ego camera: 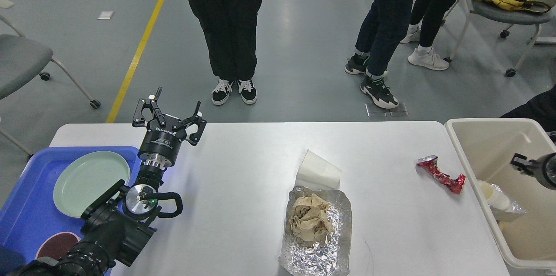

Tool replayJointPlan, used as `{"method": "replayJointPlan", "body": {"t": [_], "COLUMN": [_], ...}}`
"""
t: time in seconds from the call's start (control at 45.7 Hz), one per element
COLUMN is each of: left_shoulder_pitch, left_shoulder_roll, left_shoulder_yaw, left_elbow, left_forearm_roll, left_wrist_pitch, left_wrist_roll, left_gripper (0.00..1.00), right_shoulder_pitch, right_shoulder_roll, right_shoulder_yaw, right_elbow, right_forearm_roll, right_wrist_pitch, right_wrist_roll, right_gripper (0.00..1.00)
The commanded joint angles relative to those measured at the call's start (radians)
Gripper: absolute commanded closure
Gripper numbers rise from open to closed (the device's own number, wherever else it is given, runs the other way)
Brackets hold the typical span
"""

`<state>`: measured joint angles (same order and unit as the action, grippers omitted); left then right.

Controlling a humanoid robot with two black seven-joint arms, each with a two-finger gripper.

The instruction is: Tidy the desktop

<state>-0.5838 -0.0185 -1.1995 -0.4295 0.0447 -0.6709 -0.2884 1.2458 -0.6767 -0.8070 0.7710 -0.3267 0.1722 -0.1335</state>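
Hovering near the desktop far edge, left claw spread, empty.

The white counter carries a blue tray at its left edge, with a pale green plate and a dark red disc on it. The left gripper hangs over the far left corner beside the tray, jaws spread apart. Near the middle a white paper cup lies on its side, touching a foil sheet that holds crumpled brown paper. A crushed red can lies near the right edge. A beige bin stands at that edge; the right gripper shows small over it, jaws unclear.
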Motion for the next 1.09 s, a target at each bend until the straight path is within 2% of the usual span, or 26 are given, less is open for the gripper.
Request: {"method": "replayJointPlan", "body": {"t": [0.0,0.066,0.109,0.241,0.416,0.547,0.635,0.745,0.92,1.073], "left_shoulder_pitch": [-0.001,-0.001,-0.001,0.001,0.001,0.001,-0.001,-0.001,-0.001,-0.001], "left_shoulder_roll": [0.0,0.0,0.0,0.0,0.0,0.0,0.0,0.0,0.0,0.0], "left_shoulder_yaw": [0.0,0.0,0.0,0.0,0.0,0.0,0.0,0.0,0.0,0.0], "left_elbow": [0.0,0.0,0.0,0.0,0.0,0.0,0.0,0.0,0.0,0.0], "left_forearm_roll": [0.0,0.0,0.0,0.0,0.0,0.0,0.0,0.0,0.0,0.0], "left_wrist_pitch": [0.001,-0.001,-0.001,-0.001,-0.001,0.001,-0.001,-0.001,-0.001,-0.001], "left_wrist_roll": [0.0,0.0,0.0,0.0,0.0,0.0,0.0,0.0,0.0,0.0], "left_gripper": [0.04,0.04,0.04,0.04,0.04,0.04,0.04,0.04,0.04,0.04], "right_shoulder_pitch": [0.294,0.475,0.594,0.874,1.09,1.121,1.083,0.953,0.586,0.278], "right_shoulder_roll": [-0.098,-0.116,-0.118,-0.104,-0.089,-0.069,-0.061,-0.072,-0.058,-0.034], "right_shoulder_yaw": [-0.024,-0.075,-0.122,-0.208,-0.21,-0.207,-0.215,-0.222,-0.221,-0.138], "right_elbow": [0.293,0.436,0.516,0.73,0.913,0.956,0.947,0.887,0.616,0.406], "right_forearm_roll": [0.0,0.0,0.0,0.002,0.0,-0.002,-0.009,-0.015,-0.009,0.021], "right_wrist_pitch": [0.159,0.294,0.346,0.415,0.587,0.602,0.567,0.454,0.213,0.057], "right_wrist_roll": [-0.005,-0.011,-0.012,-0.012,-0.012,-0.015,-0.018,-0.04,-0.048,-0.046], "right_gripper": [0.0,0.0,0.0,0.0,0.0,0.0,0.0,0.0,0.0,0.0]}}
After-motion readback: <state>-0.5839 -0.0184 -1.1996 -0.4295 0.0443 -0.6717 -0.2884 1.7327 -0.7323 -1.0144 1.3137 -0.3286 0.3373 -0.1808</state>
